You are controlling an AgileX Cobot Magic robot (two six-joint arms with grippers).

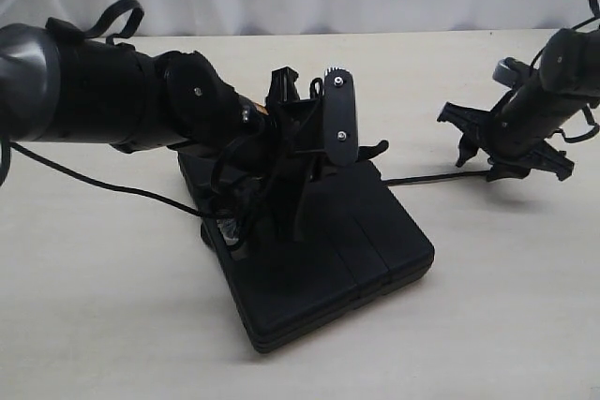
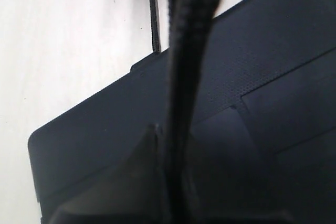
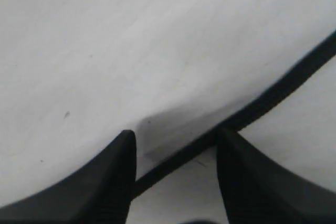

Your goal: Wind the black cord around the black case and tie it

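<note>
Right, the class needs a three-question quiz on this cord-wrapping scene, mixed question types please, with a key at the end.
1. True or false: the left tool, above the flat black moulded plastic case, is shut on the long thin black braided cord.
2. The right tool is: A shut on the cord; B open, astride the cord; C open over the case.
3. What surface does the cord lie on beneath the right tool?
Key: 1 true; 2 B; 3 the pale table.

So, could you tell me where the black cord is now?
The black cord runs rightward from the black case across the table in the exterior view, lying inside the open right claw; the left claw pinches another stretch above the case.
</note>
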